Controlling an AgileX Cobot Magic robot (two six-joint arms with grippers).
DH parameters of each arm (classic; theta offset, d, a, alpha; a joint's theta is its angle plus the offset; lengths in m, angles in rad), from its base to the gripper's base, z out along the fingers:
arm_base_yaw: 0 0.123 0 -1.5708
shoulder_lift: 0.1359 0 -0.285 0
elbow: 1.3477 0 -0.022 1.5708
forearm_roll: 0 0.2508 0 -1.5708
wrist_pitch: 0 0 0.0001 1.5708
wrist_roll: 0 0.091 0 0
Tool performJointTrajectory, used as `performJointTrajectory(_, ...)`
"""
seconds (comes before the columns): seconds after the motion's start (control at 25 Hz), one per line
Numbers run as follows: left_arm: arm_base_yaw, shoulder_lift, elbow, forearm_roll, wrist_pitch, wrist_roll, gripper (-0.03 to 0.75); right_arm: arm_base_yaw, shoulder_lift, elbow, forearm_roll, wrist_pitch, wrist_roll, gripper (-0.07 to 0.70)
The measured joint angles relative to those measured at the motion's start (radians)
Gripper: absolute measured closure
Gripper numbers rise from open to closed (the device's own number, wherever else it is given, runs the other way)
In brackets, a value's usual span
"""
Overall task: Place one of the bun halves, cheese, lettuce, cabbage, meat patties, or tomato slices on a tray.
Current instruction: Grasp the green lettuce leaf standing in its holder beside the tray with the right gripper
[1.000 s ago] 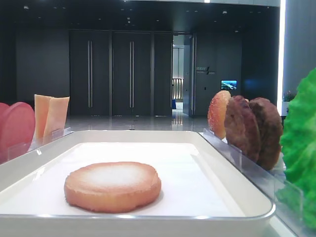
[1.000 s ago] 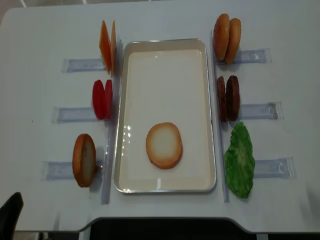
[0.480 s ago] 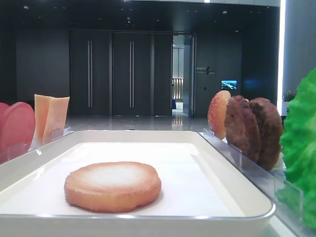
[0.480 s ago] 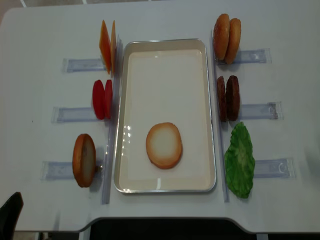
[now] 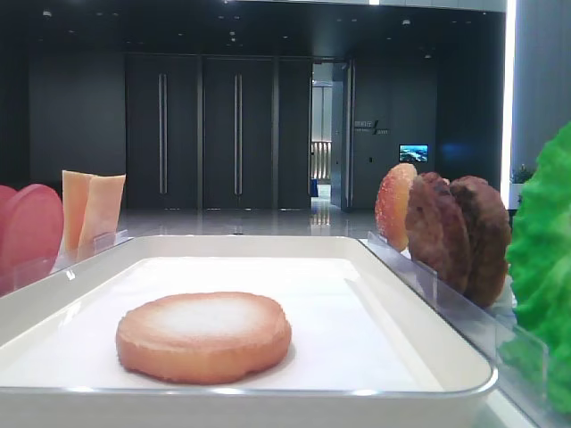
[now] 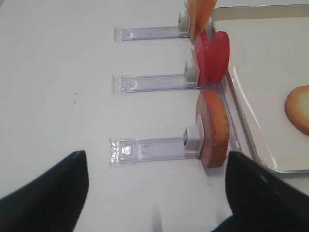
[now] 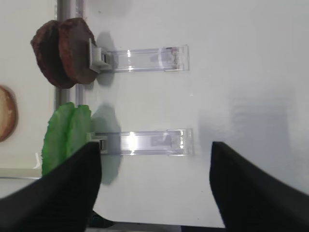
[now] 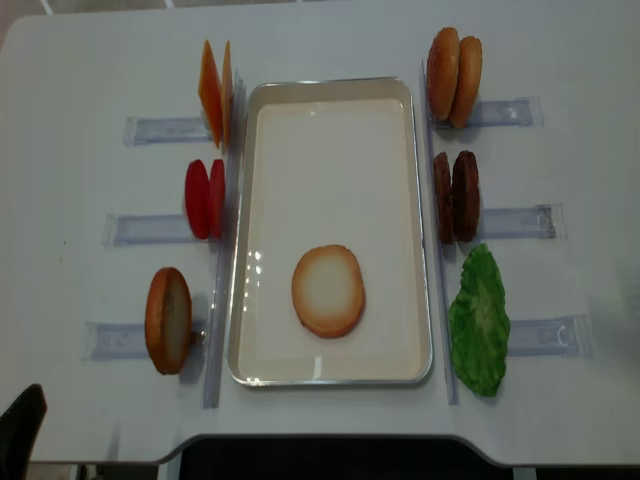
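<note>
White tray (image 8: pixel 247 240) holds one bun half (image 8: pixel 328 290), unmoved over the last second; placement looks done; right gripper (image 7: pixel 154 193) and left gripper (image 6: pixel 154 193) both spread, empty.

Cut off and hidden parts across your views

In your high exterior view the lettuce (image 5: pixel 542 276) runs off the right edge, the tomato slices (image 5: pixel 27 230) off the left, and the tray (image 5: pixel 268 392) loses part of the wall below its near rim at the bottom. In your right wrist view the right gripper (image 7: pixel 152 193) shows only as two dark blurred fingers (image 7: pixel 251 188) cut by the lower edge; the left gripper (image 6: pixel 154 193) looks the same in your left wrist view, where the bun half (image 6: pixel 299 108) on the tray is clipped at the right.
</note>
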Motion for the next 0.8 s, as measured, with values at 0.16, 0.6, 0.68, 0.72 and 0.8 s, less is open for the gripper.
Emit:
performJointTrajectory(0.16, 0.0, 0.0, 0.0, 0.0, 0.0, 0.0, 0.024, 0.13, 0.016, 0.0, -0.054, 0.0, 0.116, 0.174)
performJointTrajectory(0.6, 0.0, 0.0, 0.0, 0.0, 0.0, 0.0, 0.024, 0.434, 0.031, 0.0, -0.176, 0.0, 0.432, 0.174)
performJointTrajectory(0.68, 0.0, 0.0, 0.0, 0.0, 0.0, 0.0, 0.024, 0.463, 0.045, 0.0, -0.179, 0.0, 0.466, 0.174)
performJointTrajectory(0.72, 0.0, 0.0, 0.0, 0.0, 0.0, 0.0, 0.024, 0.477, 0.055, 0.0, -0.181, 0.0, 0.477, 0.174)
performJointTrajectory(0.8, 0.0, 0.0, 0.0, 0.0, 0.0, 0.0, 0.024, 0.506, 0.087, 0.0, -0.181, 0.0, 0.489, 0.174)
